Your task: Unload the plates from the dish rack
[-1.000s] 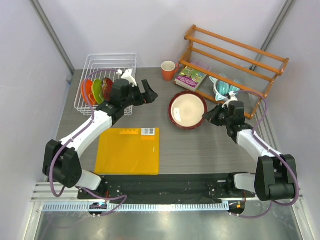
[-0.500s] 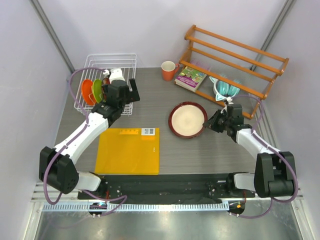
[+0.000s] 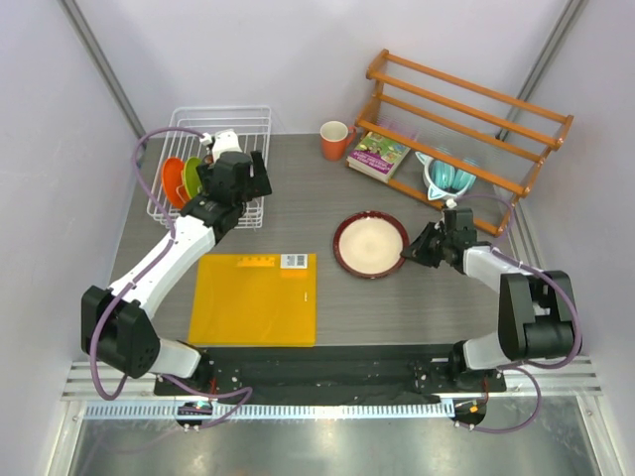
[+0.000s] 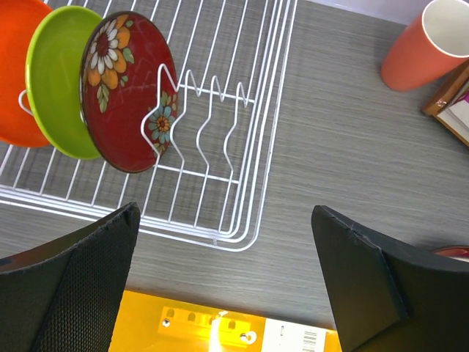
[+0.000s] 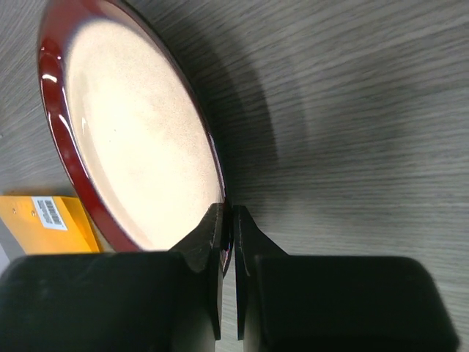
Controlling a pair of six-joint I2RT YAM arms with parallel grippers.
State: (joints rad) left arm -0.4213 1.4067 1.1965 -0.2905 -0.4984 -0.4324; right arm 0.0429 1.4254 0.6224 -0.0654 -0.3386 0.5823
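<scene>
Gripping the large dark red plate (image 3: 370, 245) by its right rim, the right pincer (image 5: 229, 220) has drawn it nearer the front of the desk (image 4: 352, 161) than a second ago (cream face up, nearly flat, just beside the yellow mat (image 3: 256, 297) but apart). The left pincer (image 4: 226, 213) has swung back from mid-desk and hangs spread wide over the dish rack (image 4: 272, 139), above its near right corner. There the orange plate (image 4: 15, 81), green plate (image 4: 58, 81) and flowered red plate (image 4: 124, 95) stand on edge at the left, with open desk between rack and large plate.
</scene>
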